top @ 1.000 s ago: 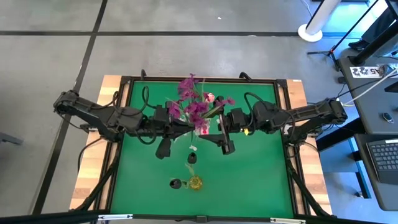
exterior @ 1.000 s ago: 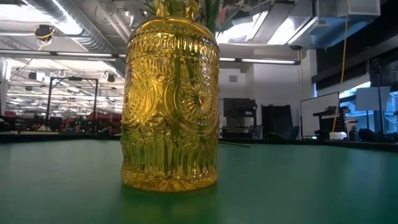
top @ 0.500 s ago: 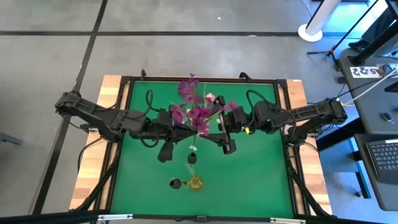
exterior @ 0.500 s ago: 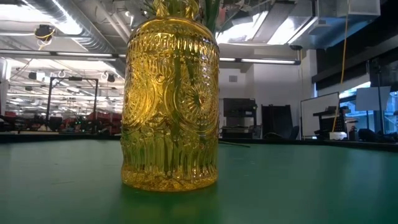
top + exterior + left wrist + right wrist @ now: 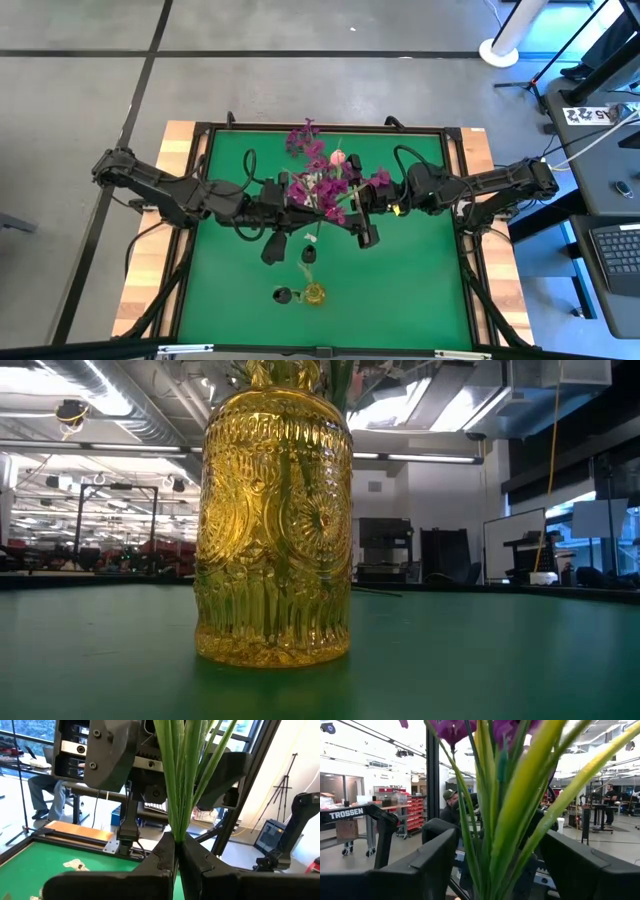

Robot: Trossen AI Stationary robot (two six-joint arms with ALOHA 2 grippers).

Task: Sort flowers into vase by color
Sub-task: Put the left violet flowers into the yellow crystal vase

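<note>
A bunch of magenta-purple sprigs (image 5: 322, 180) with a pale pink tulip (image 5: 338, 157) is held over the middle of the green table. My left gripper (image 5: 306, 198) is shut on its green stems (image 5: 179, 780). My right gripper (image 5: 348, 200) faces it from the right, open, with its fingers (image 5: 422, 865) on either side of the same stems (image 5: 507, 815). A yellow patterned glass vase (image 5: 315, 293) (image 5: 275, 520) stands near the near edge with green stems in its neck. White blossoms (image 5: 75, 865) lie on the mat. My left gripper pinches the bunch's green stems (image 5: 176, 834) between its two fingers, several stems together, at their lower part. The fingers come level from the table's left and lie across the stems. The bunch is lifted clear of the table, with the blossoms above the fingers.
Two small dark objects (image 5: 309, 254) (image 5: 283, 294) sit on the mat near the vase. A black frame (image 5: 200, 200) rims the green table. The mat's left and right parts are free. People and equipment show in the room beyond.
My left gripper has carried the bunch a little toward the table's right and near edges, closer to my right gripper. The magenta blossoms have shifted with it and now sit between the two grippers.
</note>
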